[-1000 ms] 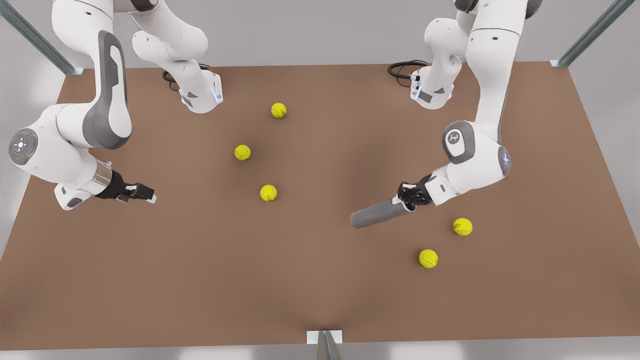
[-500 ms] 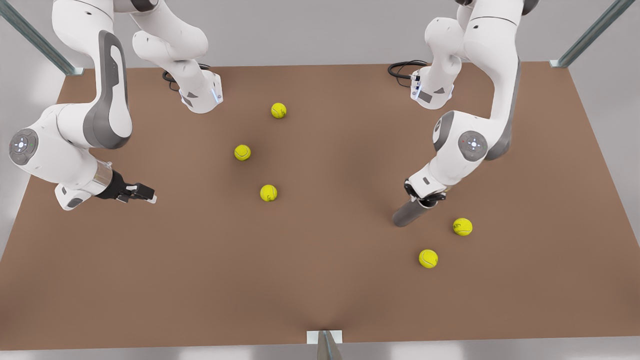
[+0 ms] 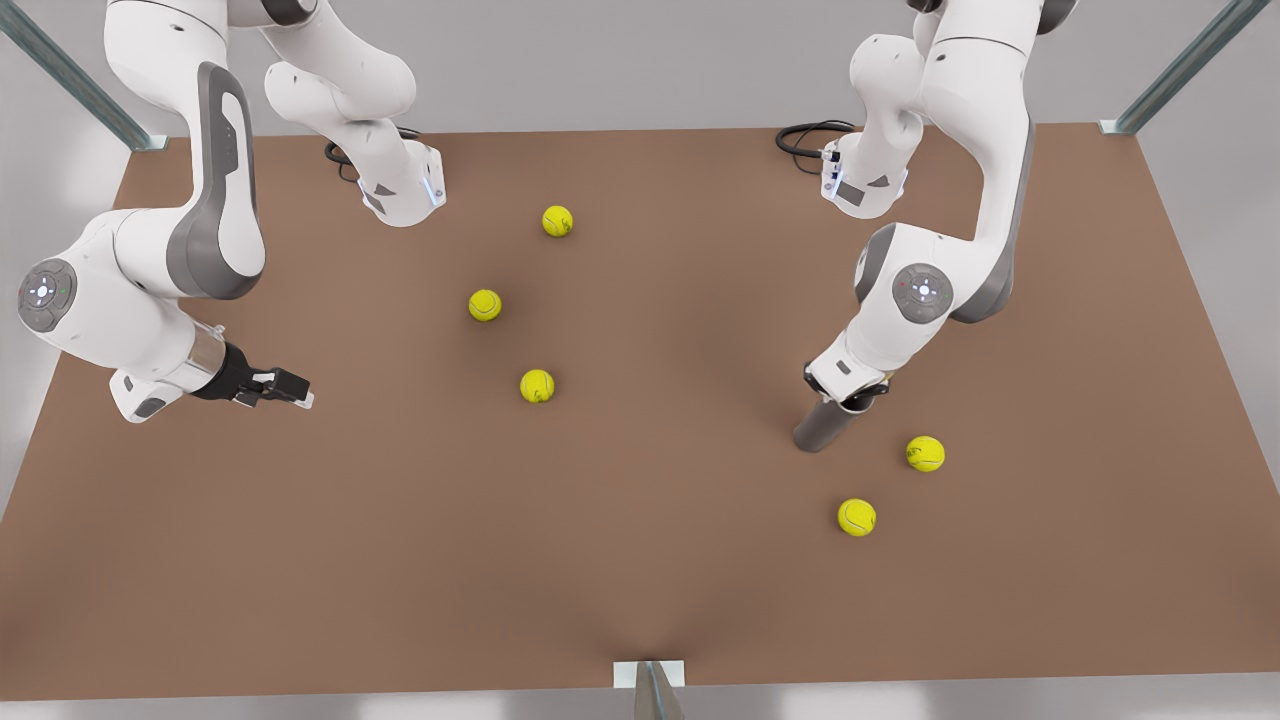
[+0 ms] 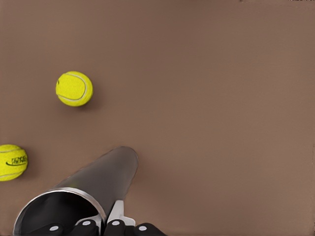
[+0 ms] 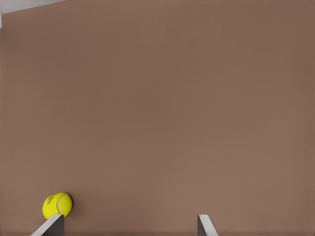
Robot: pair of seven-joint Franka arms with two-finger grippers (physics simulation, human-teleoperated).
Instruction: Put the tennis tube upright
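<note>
On the front view's left, my right gripper [image 3: 283,386] hangs over the table [image 3: 640,560], waiting, well apart from the tube. Its fingers [image 5: 50,228] stand wide apart with nothing between them, and one tennis ball [image 5: 57,205] lies just beyond them.

With that one, three balls sit in the middle of the table: a far one [image 3: 557,221], a middle one [image 3: 485,305] and a nearer one [image 3: 537,386].

On the front view's right, my left gripper [image 3: 845,393] is clamped on the top rim of the tube [image 3: 823,427]. In the left wrist view a pale finger [image 4: 116,212] lies against the outside of the wall, right by the open mouth [image 4: 59,212]. The tube's long axis runs down and away from my fingers to the table, nearly upright. I judge a slight lean is left, with the foot a little toward the front view's left. I cannot tell whether the foot touches the table. So the move turns on this arm alone: square the axis over the foot, then let go.

Two balls lie near on the front view's right, one just beside the tube [image 3: 925,453] and one nearer [image 3: 857,517]. One ball [image 4: 11,162] bears dark print that I cannot read. The tube shows no label.
</note>
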